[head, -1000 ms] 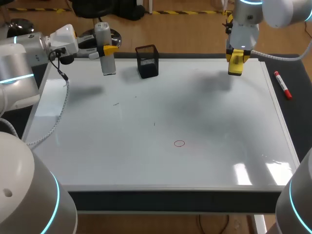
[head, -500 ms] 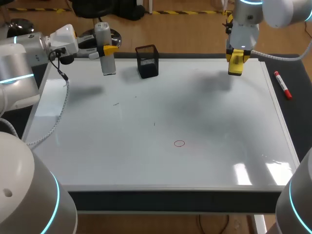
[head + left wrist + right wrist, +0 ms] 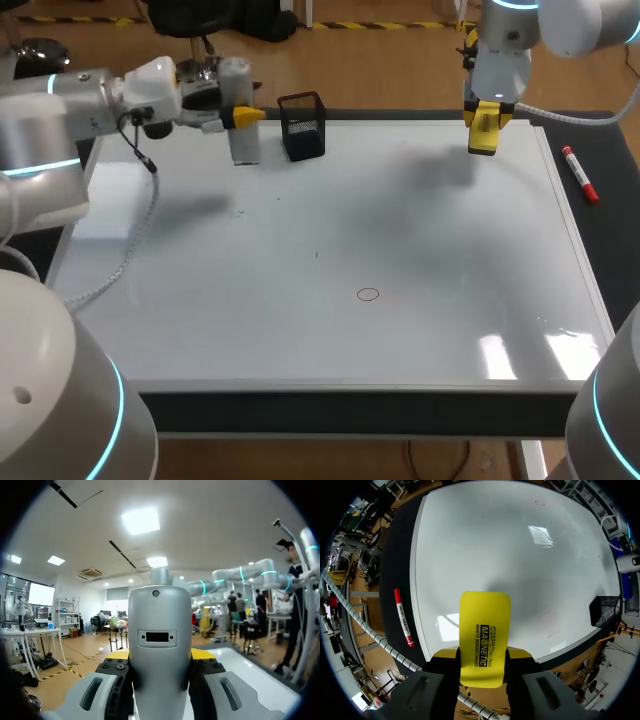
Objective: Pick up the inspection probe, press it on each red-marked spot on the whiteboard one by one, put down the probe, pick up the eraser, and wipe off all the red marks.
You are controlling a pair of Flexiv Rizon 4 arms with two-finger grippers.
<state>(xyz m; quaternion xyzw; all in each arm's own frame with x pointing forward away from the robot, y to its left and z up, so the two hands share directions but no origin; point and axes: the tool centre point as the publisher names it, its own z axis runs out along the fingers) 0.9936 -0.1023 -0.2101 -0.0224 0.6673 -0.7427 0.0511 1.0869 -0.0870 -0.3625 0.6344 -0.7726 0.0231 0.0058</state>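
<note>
Left jaws clamp the grey probe (image 3: 160,645); right jaws clamp the yellow eraser (image 3: 484,630).

Black mesh holder (image 3: 302,126); red marker (image 3: 579,174).

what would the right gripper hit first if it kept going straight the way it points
Likely the bare whiteboard, met by the eraser held in its fingers; the red circle lies well off that line.
</note>
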